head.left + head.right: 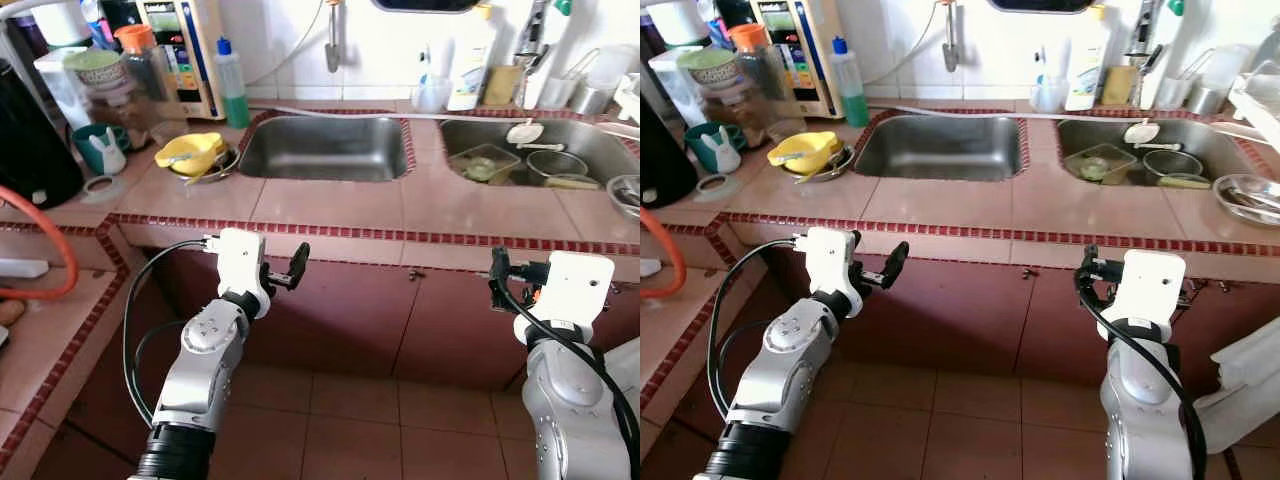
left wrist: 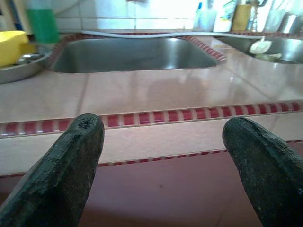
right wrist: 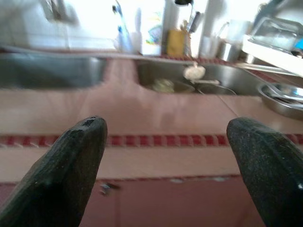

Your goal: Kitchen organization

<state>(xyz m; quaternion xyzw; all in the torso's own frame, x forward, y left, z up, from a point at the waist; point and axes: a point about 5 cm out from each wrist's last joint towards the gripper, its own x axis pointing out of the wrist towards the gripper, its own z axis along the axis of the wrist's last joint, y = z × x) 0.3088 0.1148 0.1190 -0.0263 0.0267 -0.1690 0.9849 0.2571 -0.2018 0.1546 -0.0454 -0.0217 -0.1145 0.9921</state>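
1. Black-fingered and spread wide with nothing between the fingers, the left gripper (image 1: 297, 265) is held in front of the red-brown cabinet front (image 1: 340, 310), just below the counter edge; the right gripper (image 3: 165, 165) is held the same way further right, its fingers likewise parted and empty.
2. Both should be raised above the red mosaic edging strip (image 1: 400, 235) before any reach is made, so that the lip of the pink tiled counter (image 1: 330, 200) is not struck from below.
3. Nearest of the likely targets, at the left of the counter, a yellow plastic bowl (image 1: 190, 152) is seen resting in a shallow metal dish (image 1: 222, 165), a utensil lying in it; a reach by the left gripper is judged easiest, with the bowl taken by its rim.
4. An empty steel sink basin (image 1: 325, 148) lies in the middle, and offers a place to put things down.
5. Further right, the second steel basin (image 1: 600, 150) holds a glass dish (image 1: 484, 163), a metal pot (image 1: 556, 163) and a white ladle (image 1: 526, 131); these are better left to the right gripper.
6. Farthest, bottles and cups (image 1: 470, 60) are lined along the white tiled wall; a slow, high approach is advised there, since they stand close together and could be toppled.
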